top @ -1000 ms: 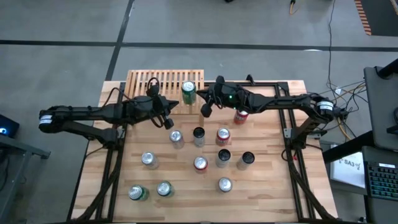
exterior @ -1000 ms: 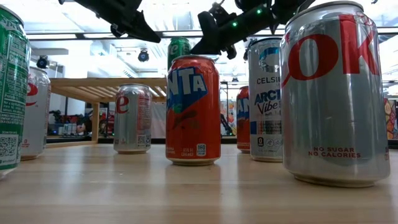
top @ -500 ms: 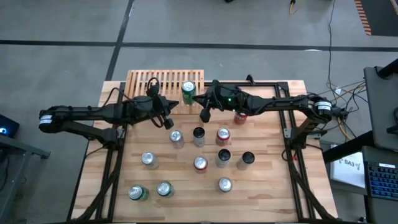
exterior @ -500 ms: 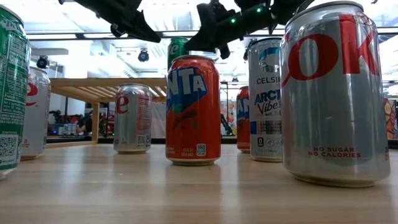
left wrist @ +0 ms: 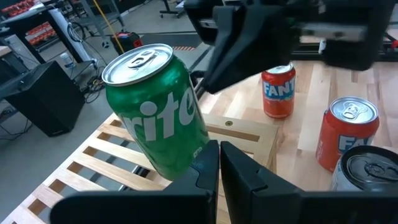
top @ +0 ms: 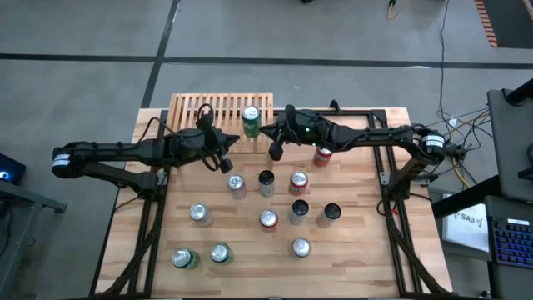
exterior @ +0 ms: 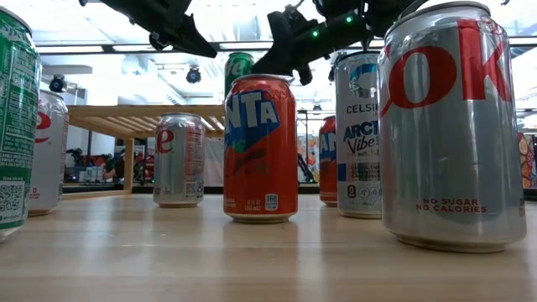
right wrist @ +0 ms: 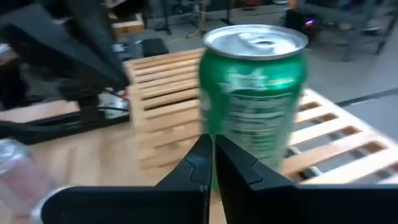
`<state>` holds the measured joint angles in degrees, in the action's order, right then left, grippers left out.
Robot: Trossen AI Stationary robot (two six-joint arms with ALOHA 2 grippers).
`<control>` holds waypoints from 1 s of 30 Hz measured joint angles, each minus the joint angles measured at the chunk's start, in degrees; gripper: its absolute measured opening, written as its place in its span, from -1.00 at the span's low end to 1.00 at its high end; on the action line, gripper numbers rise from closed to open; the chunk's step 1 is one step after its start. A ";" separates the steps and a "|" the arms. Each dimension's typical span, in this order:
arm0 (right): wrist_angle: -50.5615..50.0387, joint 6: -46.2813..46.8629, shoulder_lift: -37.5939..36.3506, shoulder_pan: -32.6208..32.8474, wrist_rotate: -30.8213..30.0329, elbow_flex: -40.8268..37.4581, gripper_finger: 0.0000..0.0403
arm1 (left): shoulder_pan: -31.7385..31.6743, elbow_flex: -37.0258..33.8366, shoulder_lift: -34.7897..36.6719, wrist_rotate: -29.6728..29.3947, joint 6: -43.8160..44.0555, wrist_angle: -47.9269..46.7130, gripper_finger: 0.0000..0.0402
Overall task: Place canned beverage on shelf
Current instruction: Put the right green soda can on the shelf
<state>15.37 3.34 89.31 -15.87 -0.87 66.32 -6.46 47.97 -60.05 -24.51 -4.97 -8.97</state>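
on the shelf (top: 208, 107) the green can (top: 250, 120) has shifted slightly; both tools clenched, empty.

The green can (top: 251, 119) has slid slightly farther onto the shelf (top: 208, 108), seemingly.

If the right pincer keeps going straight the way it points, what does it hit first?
Most likely the green can on the shelf: it stands dead ahead of the shut right pincer, very close. Whether they already touch is unclear.
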 joint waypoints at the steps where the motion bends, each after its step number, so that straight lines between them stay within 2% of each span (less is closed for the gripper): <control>1: 0.31 0.07 0.18 0.07 0.20 0.00 -0.96 | 0.00 0.00 0.00 0.00 0.00 0.00 -1.00; 10: 5.79 -2.85 2.22 -1.01 -2.15 -0.03 -0.96 | 0.00 0.00 0.00 0.02 0.40 0.39 -1.00; 18: 2.17 0.31 1.21 -1.01 -1.41 -0.04 -0.96 | 0.00 0.00 0.00 0.04 1.07 0.42 -1.00; 25: 4.00 0.56 1.58 -1.69 -0.62 -0.02 -0.96 | 0.00 0.00 0.00 0.05 1.07 0.39 -1.00; 30: 6.36 -1.38 1.63 -3.20 -2.15 -0.02 -0.96 | 0.00 0.00 0.00 0.04 1.07 0.42 -1.00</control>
<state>21.72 1.97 90.94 -19.07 -3.03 66.30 -6.46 47.97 -60.05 -24.47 -3.90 -8.56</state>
